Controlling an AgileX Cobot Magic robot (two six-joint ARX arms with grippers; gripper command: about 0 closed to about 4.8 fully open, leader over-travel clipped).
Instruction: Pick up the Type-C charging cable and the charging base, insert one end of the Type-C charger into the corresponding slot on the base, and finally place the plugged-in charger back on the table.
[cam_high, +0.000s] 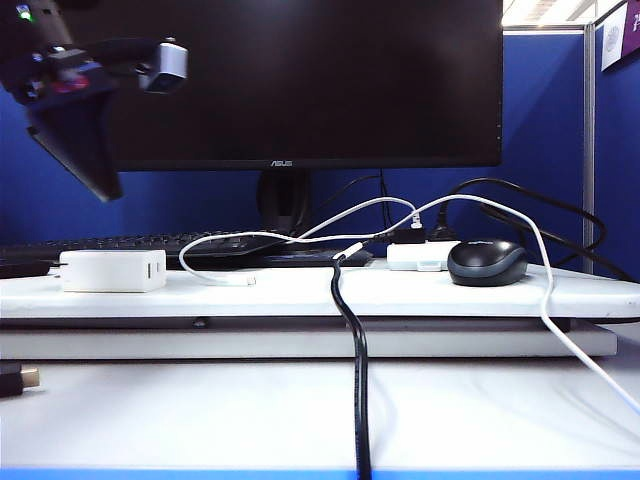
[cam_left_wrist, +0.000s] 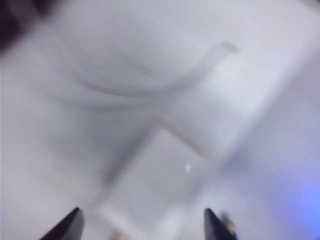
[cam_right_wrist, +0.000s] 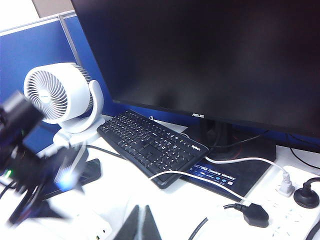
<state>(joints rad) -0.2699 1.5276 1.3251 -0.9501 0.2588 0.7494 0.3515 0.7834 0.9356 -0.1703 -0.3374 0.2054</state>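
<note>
The charging base (cam_high: 112, 270), a white block, lies at the left on the raised board of the table (cam_high: 300, 295). The Type-C charging cable (cam_high: 300, 235) loops over the board, its free plug (cam_high: 245, 281) lying right of the base. My left arm (cam_high: 70, 90) hangs high above the base. The left wrist view is blurred; there my left gripper (cam_left_wrist: 142, 222) is open, its fingertips (cam_left_wrist: 67, 227) wide apart over the base (cam_left_wrist: 160, 175), holding nothing. My right gripper (cam_right_wrist: 142, 222) is shut and empty, held high above the table.
A black mouse (cam_high: 487, 262) and a white power strip sit at the right of the board. A thick black cable (cam_high: 355, 350) runs down over the front. Behind stand a monitor (cam_high: 300, 80), a keyboard (cam_right_wrist: 150, 145) and a white fan (cam_right_wrist: 55, 95).
</note>
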